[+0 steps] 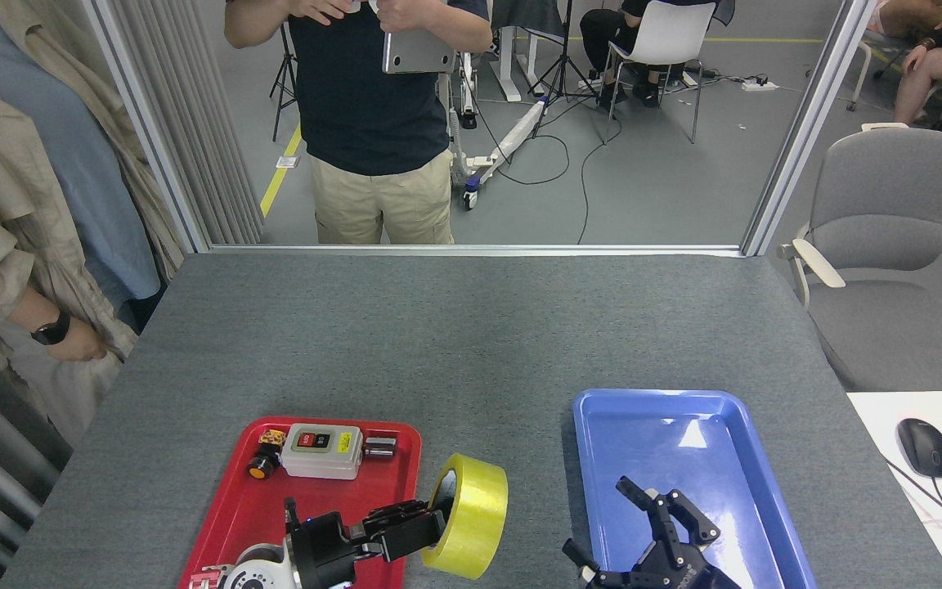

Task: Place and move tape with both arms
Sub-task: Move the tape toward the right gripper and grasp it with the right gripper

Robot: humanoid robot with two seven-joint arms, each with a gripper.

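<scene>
Left gripper [426,523] pinching the one tape [467,515] through its core, roll on edge between red tray [230,507] and blue tray [737,458], over the table [471,327]. Right gripper [655,532] spread, empty. Two trays total.

You see a glossy, translucent yellow tape [466,515] roll, two shiny plastic trays, a red tray [246,507] and a blue tray [708,458], on the matt, felt-like grey table [471,327]. Both grippers look matt black.
</scene>
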